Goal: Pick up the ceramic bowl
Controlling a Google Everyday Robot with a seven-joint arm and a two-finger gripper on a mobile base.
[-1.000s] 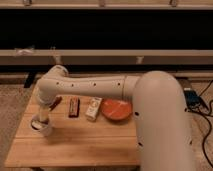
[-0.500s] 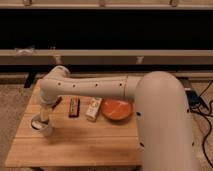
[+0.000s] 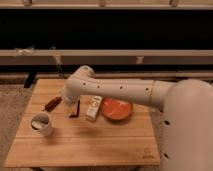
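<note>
The ceramic bowl point(image 3: 117, 109) is a wide, shallow orange-red bowl. It sits on the wooden table point(image 3: 85, 145), right of centre. My white arm reaches in from the right, passes behind the bowl and bends down at its elbow point(image 3: 81, 79). The gripper point(image 3: 68, 102) hangs low over the table's left-middle, left of the bowl, with a white packet between them. It holds nothing that I can see.
A white mug point(image 3: 41, 123) stands at the front left. A red-brown item point(image 3: 51, 104) lies left of the gripper. A dark bar point(image 3: 76, 109) lies just beneath the gripper, and a white packet point(image 3: 93, 107) lies between gripper and bowl. A dark shelf unit runs behind the table.
The arm's elbow and gripper have swung to the right, away from the mug and closer to the bowl. The objects on the table have not moved.
</note>
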